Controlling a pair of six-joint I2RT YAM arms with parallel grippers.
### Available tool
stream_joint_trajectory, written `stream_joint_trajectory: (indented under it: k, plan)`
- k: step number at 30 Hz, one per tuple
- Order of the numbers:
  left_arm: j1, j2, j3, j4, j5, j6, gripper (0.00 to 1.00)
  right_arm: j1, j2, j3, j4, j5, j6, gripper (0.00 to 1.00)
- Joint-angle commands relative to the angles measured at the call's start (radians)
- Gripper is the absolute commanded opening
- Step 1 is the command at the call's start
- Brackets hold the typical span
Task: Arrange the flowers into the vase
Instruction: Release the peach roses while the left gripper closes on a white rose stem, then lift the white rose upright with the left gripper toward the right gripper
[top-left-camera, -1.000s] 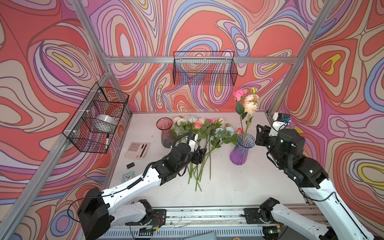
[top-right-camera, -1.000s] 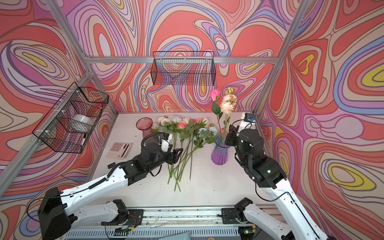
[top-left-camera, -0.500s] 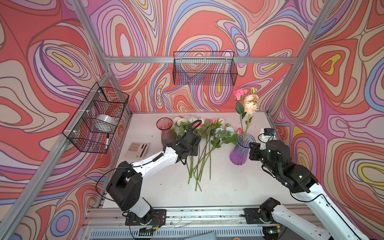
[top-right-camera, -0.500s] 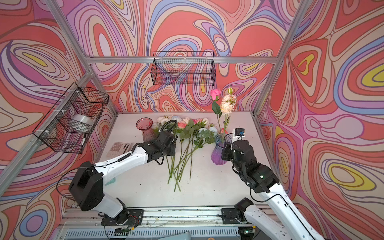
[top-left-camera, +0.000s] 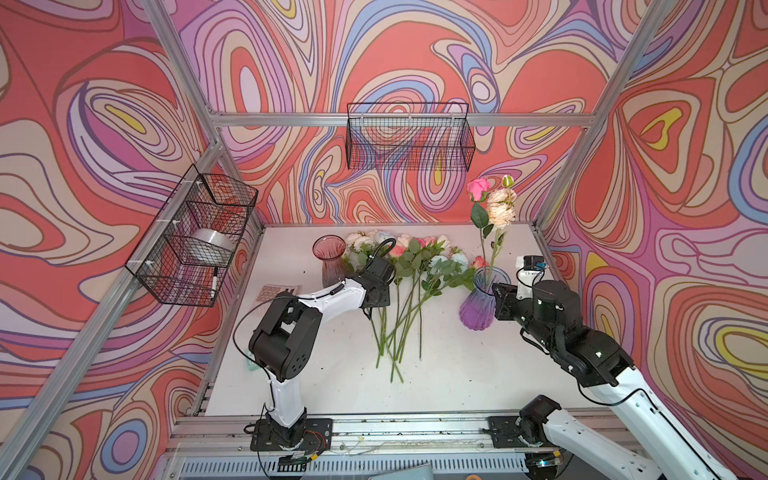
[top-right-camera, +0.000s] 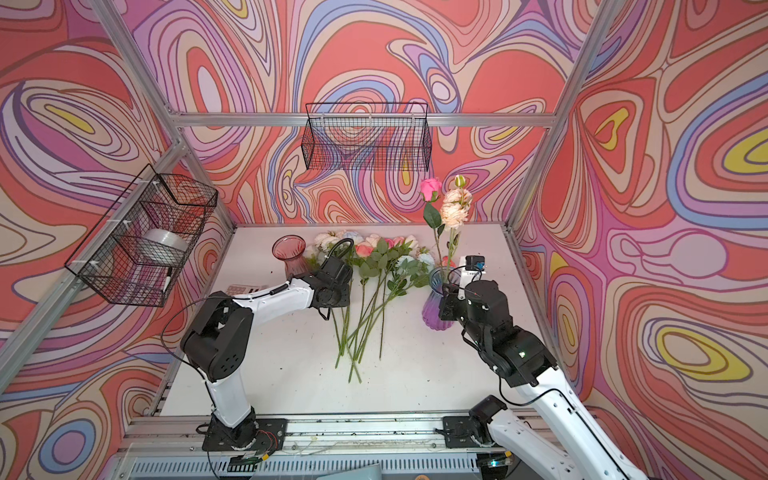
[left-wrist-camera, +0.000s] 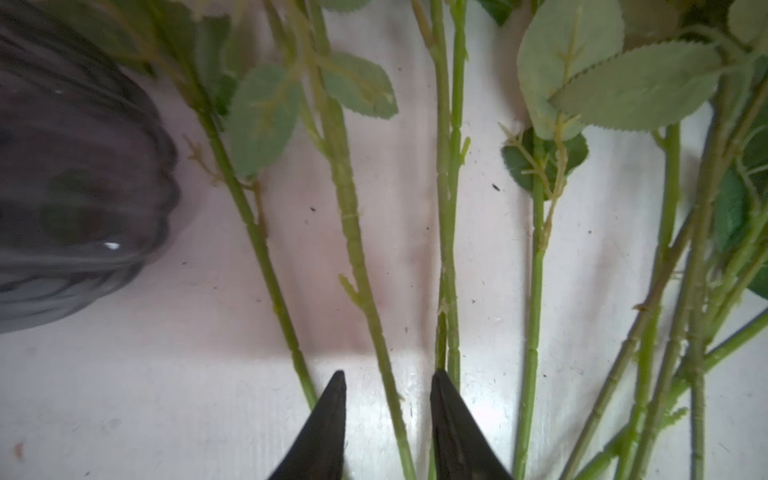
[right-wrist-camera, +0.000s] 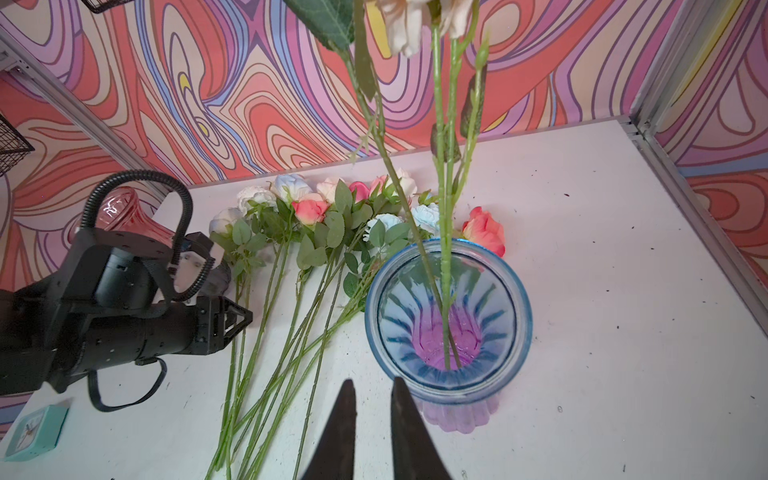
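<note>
You are early in the job. The vase, blue at the rim and purple at the foot, stands at 3 o'clock on the desk. Only two stems stand upright in it: a pink rose and a peach spray.

The rest of the flowers lie flat in a fan at mid-desk, blooms toward 12 o'clock and stem ends toward 6. One coral bloom lies just beside the vase. By my judgement most of the bunch is left to move.

Your left hand is low at the fan's 9 o'clock side. Its fingers are slightly spread astride one stem and, as far as the wrist view shows, are not yet pressing it. Your right hand hangs close at the vase's 3 o'clock side, nearly together with a slim gap, holding nothing.

The red vase at the fan's 10 o'clock holds no flowers.
</note>
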Motion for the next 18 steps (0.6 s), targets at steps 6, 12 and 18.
stream_joint_trajectory:
  k: [6,12,18]
  plan:
    - [0.003,0.038,-0.026,0.057,0.042,-0.038,0.03,-0.004,-0.036,-0.005,-0.005,-0.012,-0.01,0.16]
    - [0.003,-0.046,-0.034,0.037,0.081,-0.037,0.0,-0.004,-0.043,-0.002,-0.006,-0.01,-0.005,0.16]
    - [0.003,-0.178,-0.046,0.011,0.126,-0.028,0.0,-0.003,-0.041,-0.006,0.009,-0.021,0.001,0.16]
